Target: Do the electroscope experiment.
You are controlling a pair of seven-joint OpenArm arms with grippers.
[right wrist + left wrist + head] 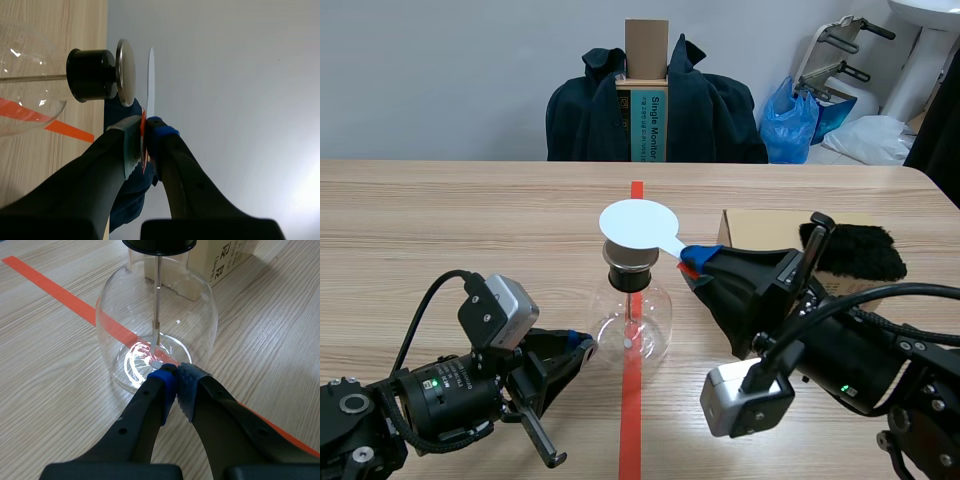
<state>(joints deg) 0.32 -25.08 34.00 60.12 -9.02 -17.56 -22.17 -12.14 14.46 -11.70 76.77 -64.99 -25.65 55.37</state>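
We judge the white disc (638, 222) light and stiff, our right pincer (692, 262) clamped on its white stem, just over the fragile glass flask (635, 322), at whose foot our closed, empty left pincer (175, 377) sits.

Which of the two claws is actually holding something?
The right claw: it grips the white disc by its handle, over the metal plate. The left claw is shut on nothing, beside the glass flask.
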